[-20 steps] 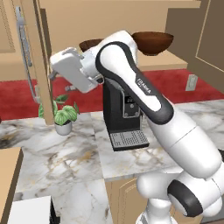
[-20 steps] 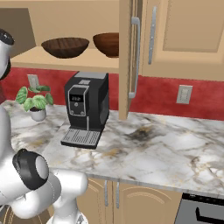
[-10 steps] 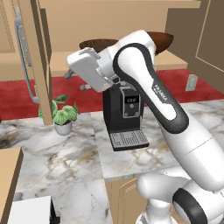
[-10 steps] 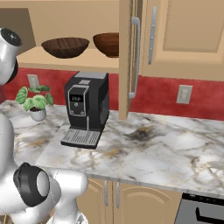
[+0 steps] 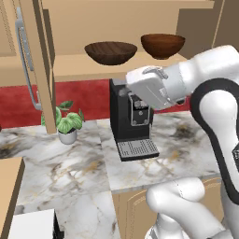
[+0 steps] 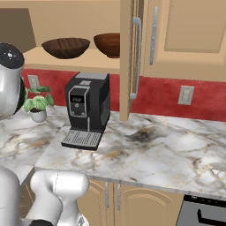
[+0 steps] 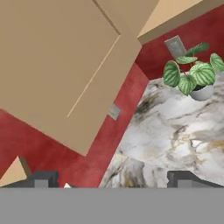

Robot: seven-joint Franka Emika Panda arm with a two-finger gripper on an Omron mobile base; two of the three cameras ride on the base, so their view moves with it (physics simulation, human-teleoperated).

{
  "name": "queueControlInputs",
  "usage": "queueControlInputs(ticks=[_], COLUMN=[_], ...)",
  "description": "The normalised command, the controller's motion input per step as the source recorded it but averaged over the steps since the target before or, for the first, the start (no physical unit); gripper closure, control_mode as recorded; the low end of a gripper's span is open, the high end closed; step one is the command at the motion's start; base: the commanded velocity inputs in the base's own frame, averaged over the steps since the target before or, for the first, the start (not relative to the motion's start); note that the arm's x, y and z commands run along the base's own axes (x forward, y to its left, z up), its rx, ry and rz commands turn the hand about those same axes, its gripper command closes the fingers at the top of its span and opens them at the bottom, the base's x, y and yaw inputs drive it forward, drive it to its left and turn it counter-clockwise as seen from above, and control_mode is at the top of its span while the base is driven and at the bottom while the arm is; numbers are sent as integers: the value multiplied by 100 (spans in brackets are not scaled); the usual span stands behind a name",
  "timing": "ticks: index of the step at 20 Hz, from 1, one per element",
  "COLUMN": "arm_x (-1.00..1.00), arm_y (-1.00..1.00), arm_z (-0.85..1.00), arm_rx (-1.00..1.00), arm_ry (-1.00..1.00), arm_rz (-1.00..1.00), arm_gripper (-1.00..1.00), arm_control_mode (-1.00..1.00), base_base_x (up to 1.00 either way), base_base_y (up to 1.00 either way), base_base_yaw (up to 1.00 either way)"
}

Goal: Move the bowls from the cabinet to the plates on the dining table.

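Two wooden bowls sit side by side on the open cabinet's shelf (image 5: 88, 69): a dark brown bowl (image 5: 111, 52) on the left and a more reddish bowl (image 5: 162, 45) on the right. From the right base the dark bowl (image 6: 66, 47) and the reddish bowl (image 6: 108, 44) stand just left of the open door (image 6: 128, 57). My white hand (image 5: 149, 87) hangs below the shelf, in front of the coffee machine, apart from both bowls. In the hand view my gripper (image 7: 113, 181) is open, with nothing between its fingertips (image 7: 41, 179). The dining table and the plates are out of view.
A black coffee machine (image 6: 87, 108) stands on the marble counter (image 6: 150, 150) under the shelf. A small potted plant (image 5: 67, 123) sits to its left against the red wall. The left cabinet door (image 5: 39, 56) stands open with a long silver handle. A wall outlet (image 6: 185, 95) is at the right.
My hand has swung to the right and a little lower, from in front of the shelf to in front of the coffee machine. Both bowls now show unblocked. The jaws stayed open.
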Motion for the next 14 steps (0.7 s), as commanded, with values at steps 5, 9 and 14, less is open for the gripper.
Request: queueControlInputs(ticks=[5,9,14], arm_x=[-91,-29,1], arm_y=[-99,-69,-28], arm_z=[6,24,51], arm_rx=[-2,-9,-16], arm_ry=[-10,-3,4], arm_rz=[-17,-18,-22], arm_gripper=[-100,-100,-100], arm_control_mode=[-100,-100,-100], base_base_x=[0,0,0], base_base_y=[0,0,0], base_base_yaw=[0,0,0])
